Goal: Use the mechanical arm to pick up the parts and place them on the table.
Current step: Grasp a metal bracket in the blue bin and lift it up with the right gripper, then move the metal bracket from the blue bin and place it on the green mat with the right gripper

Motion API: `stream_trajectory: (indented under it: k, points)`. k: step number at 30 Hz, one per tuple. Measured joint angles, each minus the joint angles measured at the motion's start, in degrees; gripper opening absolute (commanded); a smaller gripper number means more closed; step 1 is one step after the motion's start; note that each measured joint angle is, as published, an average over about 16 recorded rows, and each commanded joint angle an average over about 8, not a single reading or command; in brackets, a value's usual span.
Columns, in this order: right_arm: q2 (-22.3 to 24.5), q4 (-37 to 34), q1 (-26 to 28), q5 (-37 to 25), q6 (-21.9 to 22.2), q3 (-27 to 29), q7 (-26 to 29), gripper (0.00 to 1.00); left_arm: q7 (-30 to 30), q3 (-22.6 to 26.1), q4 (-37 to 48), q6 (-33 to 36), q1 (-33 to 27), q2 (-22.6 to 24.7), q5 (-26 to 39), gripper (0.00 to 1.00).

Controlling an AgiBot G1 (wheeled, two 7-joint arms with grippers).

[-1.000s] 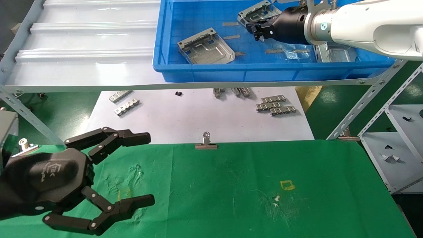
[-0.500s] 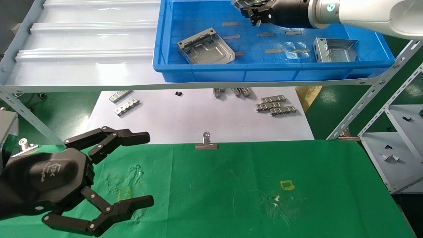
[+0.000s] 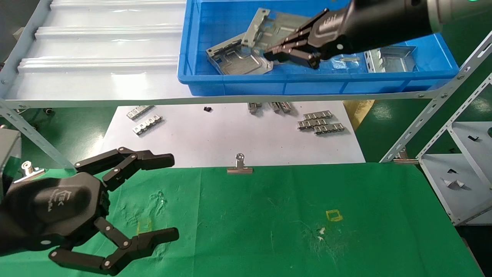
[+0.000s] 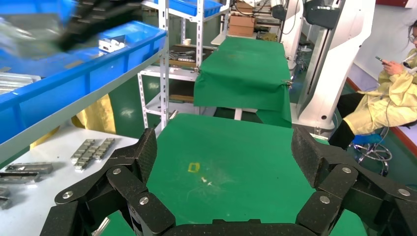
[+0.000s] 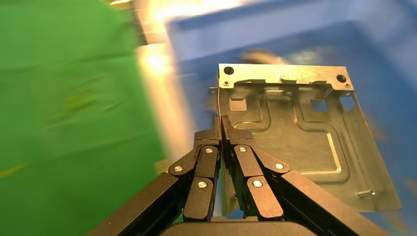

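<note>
Green table [image 3: 269,215] fills the near half of the head view, cloth scuffed, a small yellow square outline [image 3: 334,215] on its right part, a metal clip [image 3: 240,166] on its far edge. Beyond it a white sheet [image 3: 230,134] lies lower down with several small ridged strips [image 3: 319,123] scattered on it. Above that, a grey shelf [image 3: 96,69] carries a blue tray [image 3: 319,82] at upper right. The right arm [image 3: 388,19] reaches in from the upper right over the tray; right gripper [image 3: 275,52] has its fingers pinched closed on the edge of one metal part [image 3: 269,27], which is lifted and tilted above the tray floor. Right wrist view confirms it: fingertips [image 5: 221,130] clamped together on the plate's [image 5: 295,132] folded edge, plate hanging past them, cut-outs and pressed channels showing. A second part [image 3: 238,61] lies flat in the tray's left section, just below and beside the held one; a third part [image 3: 390,57] sits in the tray's right end, partly hidden behind the arm. Left gripper [image 3: 169,196] hovers low over the table's left side, fingers spread wide, nothing between them; left wrist view shows both fingers [image 4: 142,152] well apart over the green cloth [image 4: 236,167].
</note>
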Motion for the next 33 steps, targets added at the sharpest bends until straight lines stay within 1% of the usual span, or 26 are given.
stream_trajectory:
  k: [4, 8, 13, 19, 23, 28, 33]
  points:
    - [2.06, 1.96, 0.39, 1.28, -5.91, -1.32, -2.0, 0.0, 0.0, 0.0, 0.0, 0.0, 0.0, 0.0, 0.0, 1.0]
    - [4.42, 5.62, -0.36, 4.01, -8.83, -3.46, -2.57, 0.0, 0.0, 0.0, 0.0, 0.0, 0.0, 0.0, 0.0, 1.0]
    - [8.41, 13.06, -2.4, 9.68, -9.13, -7.54, -1.05, 0.0, 0.0, 0.0, 0.0, 0.0, 0.0, 0.0, 0.0, 1.0]
    - [13.72, 22.91, -5.33, 17.07, -8.82, -13.83, 1.66, 0.0, 0.0, 0.0, 0.0, 0.0, 0.0, 0.0, 0.0, 1.0]
    - [16.28, 27.64, -7.2, 20.37, -8.49, -18.46, 2.51, 0.0, 0.0, 0.0, 0.0, 0.0, 0.0, 0.0, 0.0, 1.0]
    - [17.03, 29.04, -8.94, 21.12, -8.1, -24.21, 1.6, 0.0, 0.0, 0.0, 0.0, 0.0, 0.0, 0.0, 0.0, 1.0]
    - [15.6, 26.44, -10.49, 19.52, -7.86, -29.48, -1.45, 0.0, 0.0, 0.0, 0.0, 0.0, 0.0, 0.0, 0.0, 1.0]
